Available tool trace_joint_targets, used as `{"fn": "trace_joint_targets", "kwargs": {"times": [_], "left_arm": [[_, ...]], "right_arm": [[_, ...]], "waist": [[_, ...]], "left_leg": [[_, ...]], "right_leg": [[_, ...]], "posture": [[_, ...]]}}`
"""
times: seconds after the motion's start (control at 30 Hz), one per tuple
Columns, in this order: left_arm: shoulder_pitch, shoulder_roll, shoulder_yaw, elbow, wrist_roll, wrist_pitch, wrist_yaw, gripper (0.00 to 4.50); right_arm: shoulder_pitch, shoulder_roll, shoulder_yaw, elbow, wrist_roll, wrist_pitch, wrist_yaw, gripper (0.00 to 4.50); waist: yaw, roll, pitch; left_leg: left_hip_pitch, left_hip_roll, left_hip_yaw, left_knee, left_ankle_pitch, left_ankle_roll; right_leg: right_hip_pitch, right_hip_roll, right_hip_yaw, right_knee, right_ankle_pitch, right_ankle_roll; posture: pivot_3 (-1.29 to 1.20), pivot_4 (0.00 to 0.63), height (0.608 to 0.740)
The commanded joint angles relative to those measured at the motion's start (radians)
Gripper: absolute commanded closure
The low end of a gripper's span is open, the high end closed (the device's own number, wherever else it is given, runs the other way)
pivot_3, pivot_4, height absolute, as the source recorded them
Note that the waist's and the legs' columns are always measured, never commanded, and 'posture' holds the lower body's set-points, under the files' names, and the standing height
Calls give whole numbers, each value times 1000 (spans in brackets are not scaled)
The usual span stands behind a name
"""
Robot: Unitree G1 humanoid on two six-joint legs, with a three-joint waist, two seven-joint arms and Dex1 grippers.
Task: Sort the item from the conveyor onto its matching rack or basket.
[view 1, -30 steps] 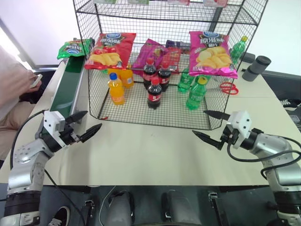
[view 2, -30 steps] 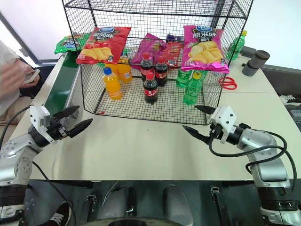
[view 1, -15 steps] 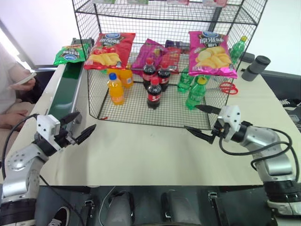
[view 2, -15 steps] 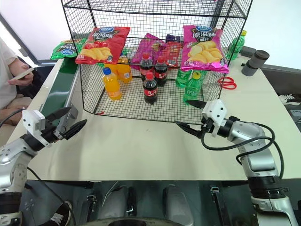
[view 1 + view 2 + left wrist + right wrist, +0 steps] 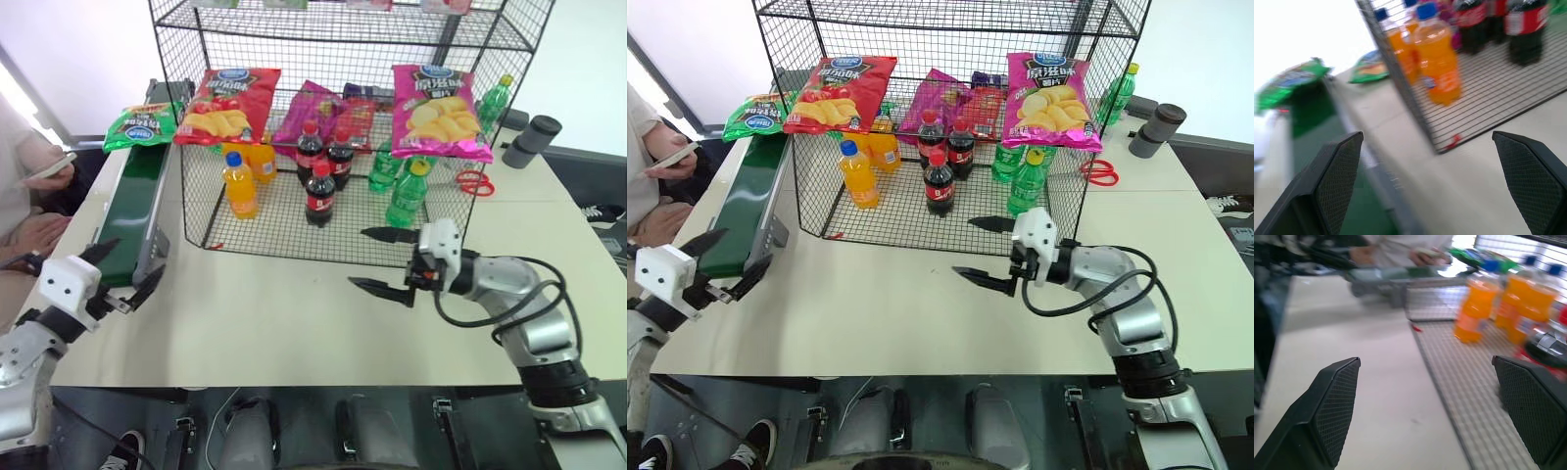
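The surface (image 5: 294,323), pale and broad, carries everything I see from the head camera. At its 12 o'clock stands the black wire rack (image 5: 333,127), the largest item on it, with tiers above and an open mesh floor below. Along the rack's 9 o'clock side runs the conveyor (image 5: 132,211), a narrow dark-green belt in a grey frame, reaching from about 8 o'clock toward 11 o'clock of the surface.

On the rack's front mesh hang a red crisp bag (image 5: 227,103) and a pink crisp bag (image 5: 439,110); a purple bag is inside the rack, behind the bottles. On its floor stand three orange drink bottles (image 5: 241,184), three cola bottles (image 5: 320,193) and green bottles (image 5: 408,196). Red scissors (image 5: 476,182) lie at the rack's 3 o'clock, with a dark cylinder (image 5: 535,140) beyond them.

The green crisp bag (image 5: 139,125) lies at the far end of the conveyor, at about 11 o'clock, just beside the rack's corner and well apart from both claws.

My left claw (image 5: 120,279) hovers at 8 o'clock, beside the near end of the conveyor, its fingers spread wide and holding nothing. My right claw (image 5: 382,259) hovers at about 5 o'clock, just in front of the rack, pointing toward 9 o'clock, fingers likewise spread wide and empty.

A person's hand (image 5: 49,171) holding a phone sits at 9 o'clock, off the surface.
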Motion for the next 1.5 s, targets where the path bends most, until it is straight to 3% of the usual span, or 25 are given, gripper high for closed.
{"fn": "trace_joint_targets", "kwargs": {"times": [0.03, 0.27, 0.53, 0.9, 1.5], "left_arm": [[46, 40, 55, 29, 136, -127, 77, 0], [171, 160, 57, 126, 453, -426, 222, 0], [176, 233, 71, 173, 659, -478, 400, 0], [144, 290, 10, 243, 719, -484, 496, 0], [143, 268, -59, 269, 742, -444, 596, 0]], "right_arm": [[-49, 36, 28, -2, -5, -10, 6, 11], [-111, 105, 50, 69, -35, -32, -17, 11], [-90, 92, 100, 53, -63, -36, 41, 11], [-71, 66, 87, 40, -60, -42, 48, 11], [-94, 158, 105, -22, 3, 52, -9, 11]], "waist": [[1, 0, 0], [5, -1, -1], [3, -1, -1], [0, -1, -1], [1, -1, -1]], "left_leg": [[0, 0, 0, 0, 0, 0], [0, 1, 3, 0, 0, 0], [-1, 2, 4, -1, 0, 1], [-1, 2, 6, -1, -1, 1], [-1, 2, 6, -1, -1, 1]], "right_leg": [[0, 0, 0, 0, 0, 0], [-1, -3, -1, 0, 0, -1], [-2, -3, -1, 0, 0, -1], [-2, -3, -1, 0, 0, 0], [-2, -2, -1, 0, 0, 0]], "posture": [[0, 150, 740], [0, 150, 740], [0, 150, 740], [0, 150, 740], [0, 150, 740]]}}
